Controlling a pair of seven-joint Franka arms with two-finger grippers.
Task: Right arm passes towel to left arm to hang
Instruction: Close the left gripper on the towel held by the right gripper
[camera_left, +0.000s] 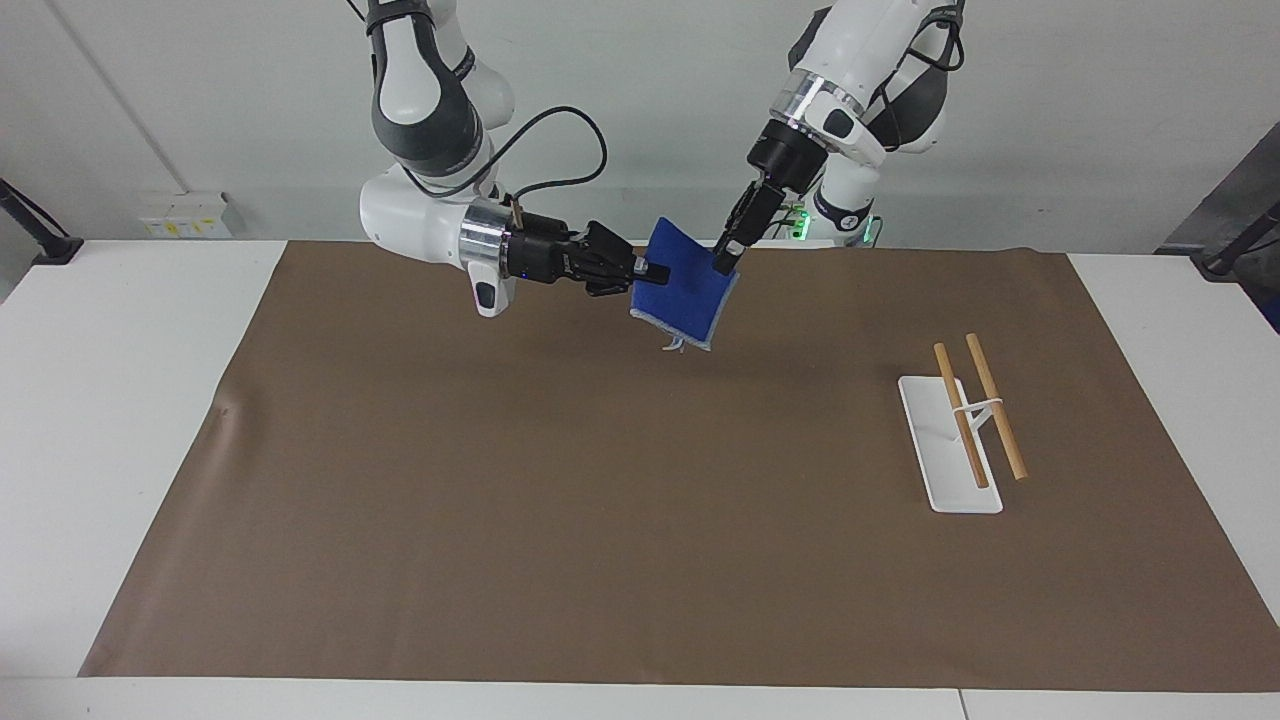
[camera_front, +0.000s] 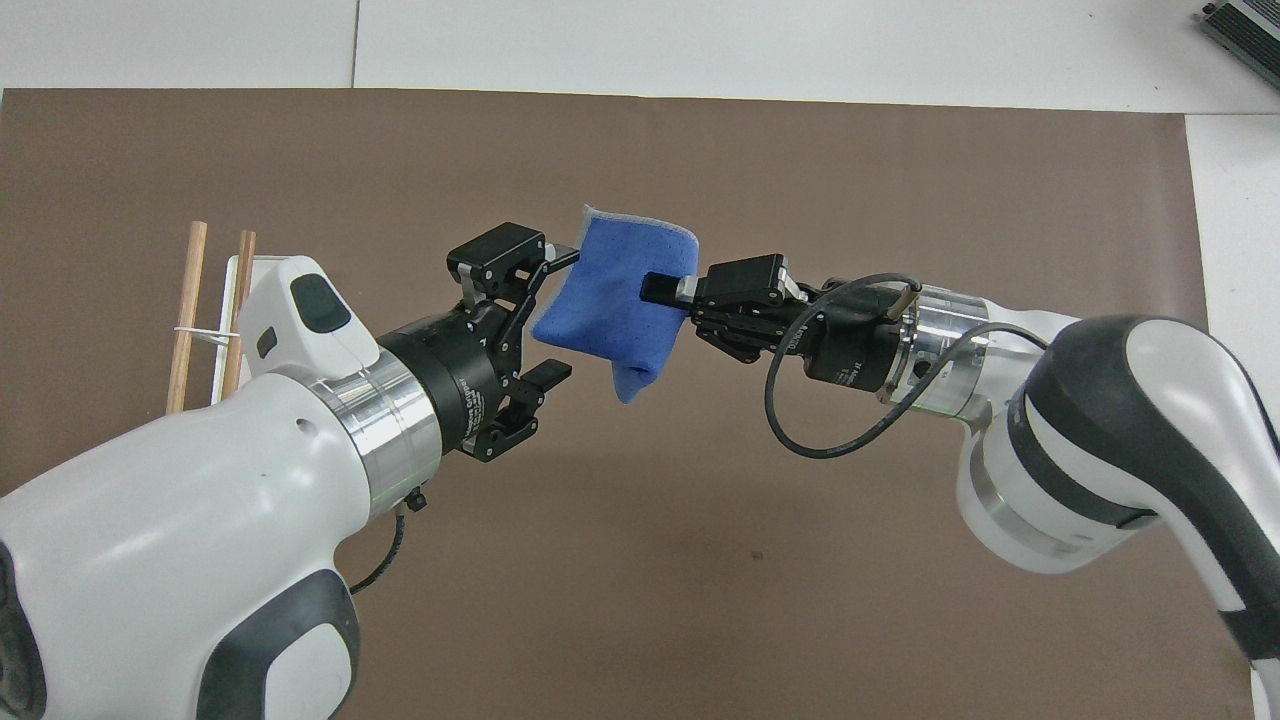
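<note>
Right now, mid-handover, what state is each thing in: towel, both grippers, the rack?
towel: off the table, hanging folded from the right gripper, over the brown mat.
right gripper: shut on one edge of the towel.
left gripper: open, fingers either side of the towel's free edge, not closed on it.
rack: standing on the mat toward the left arm's end, both wooden bars bare.

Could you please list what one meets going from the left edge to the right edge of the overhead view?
Wooden-rod rack → open left hand → towel → right hand, shut on the towel.
</note>
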